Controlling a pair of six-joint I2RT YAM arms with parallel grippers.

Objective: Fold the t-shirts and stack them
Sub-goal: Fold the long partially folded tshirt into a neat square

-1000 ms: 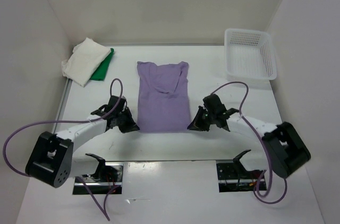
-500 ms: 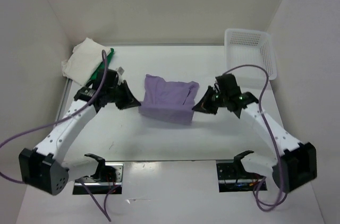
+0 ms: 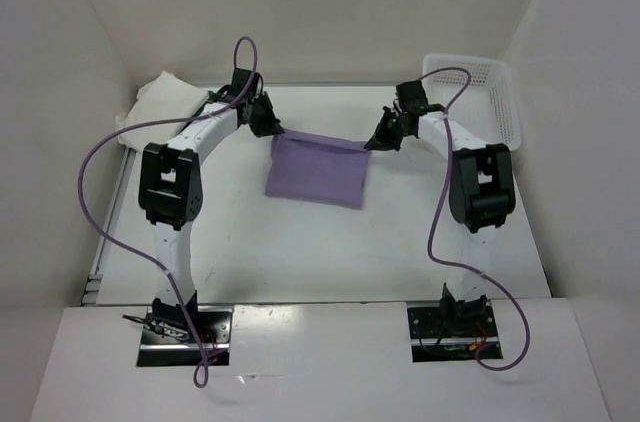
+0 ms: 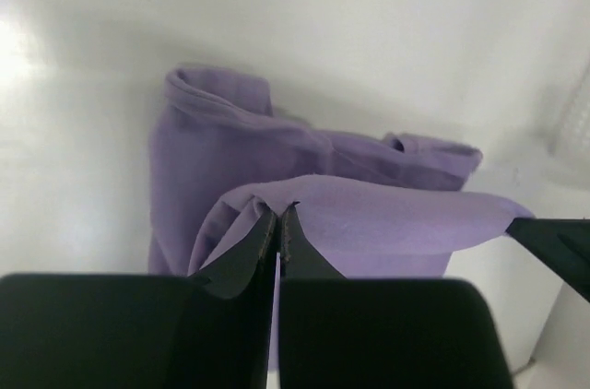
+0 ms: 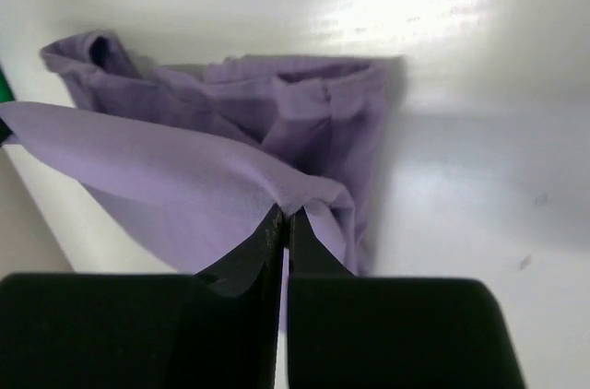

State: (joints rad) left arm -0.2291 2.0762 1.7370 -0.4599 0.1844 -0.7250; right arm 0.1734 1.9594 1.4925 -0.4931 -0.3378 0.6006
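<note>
Left gripper point(image 4: 280, 218) and right gripper point(image 5: 284, 214) clamp the light purple cloth t-shirt point(image 3: 318, 170) taut between them; either thin pinch slipping could skew the fold

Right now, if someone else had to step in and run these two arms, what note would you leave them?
Left gripper: shut on one corner of the purple t-shirt.
Right gripper: shut on the opposite corner of the same edge.
Where: purple t-shirt mid-table, with the held edge stretched between the arms above the layer lying on the table. White t-shirt sits at the far left corner.
Done: the crosswise fold is partway over.
Left: probably lay the edge down, let go, then stack the shirts.
</note>
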